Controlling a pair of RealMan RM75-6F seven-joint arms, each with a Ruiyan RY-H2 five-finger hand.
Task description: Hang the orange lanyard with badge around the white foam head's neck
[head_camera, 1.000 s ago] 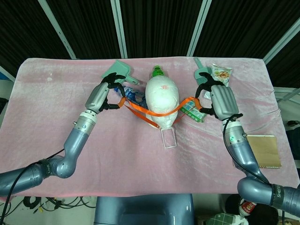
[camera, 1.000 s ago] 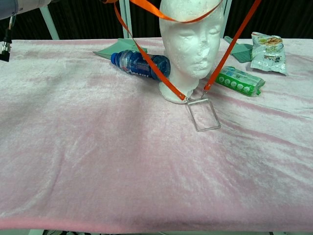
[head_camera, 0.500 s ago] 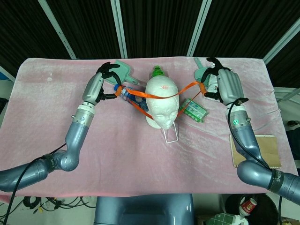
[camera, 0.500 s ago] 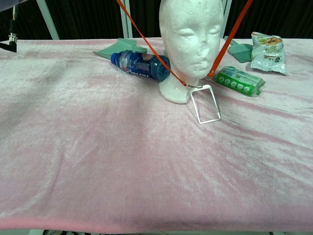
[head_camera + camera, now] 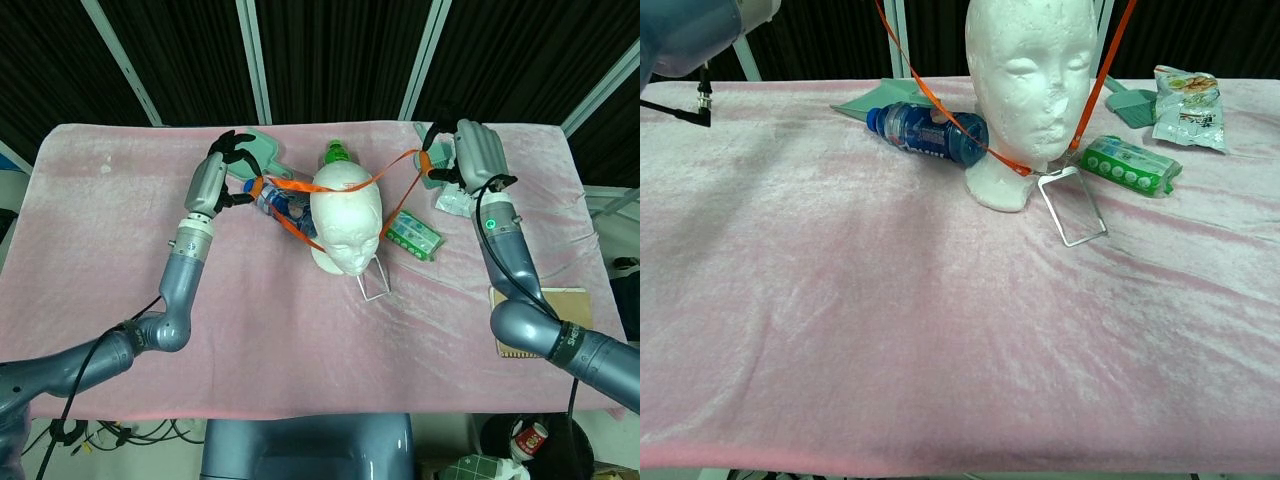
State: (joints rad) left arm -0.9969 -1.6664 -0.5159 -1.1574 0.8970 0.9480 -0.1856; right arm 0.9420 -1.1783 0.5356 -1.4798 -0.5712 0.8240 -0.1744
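The white foam head [image 5: 343, 222] [image 5: 1029, 70] stands upright mid-table. An orange lanyard [image 5: 352, 185] [image 5: 938, 105] is stretched in a loop over its crown, both sides running down past the face. My left hand [image 5: 224, 173] pinches the strap's left end, beside the head. On the other side my right hand [image 5: 468, 152] holds the strap's right end. The clear badge holder [image 5: 373, 287] [image 5: 1071, 205] hangs from the clip at the foam head's base, tilted, its lower edge near the cloth. Neither hand shows in the chest view.
A blue water bottle [image 5: 927, 131] lies left of the head, a green packet [image 5: 1132, 165] right of it. A snack bag [image 5: 1185, 106] and green dustpans [image 5: 258, 153] sit further back. A brown notebook [image 5: 545, 322] lies at the right edge of the pink cloth [image 5: 890, 330].
Both hands moved back, carrying the strap from the forehead to the crown. The badge holder was dragged in toward the base and tilted up.
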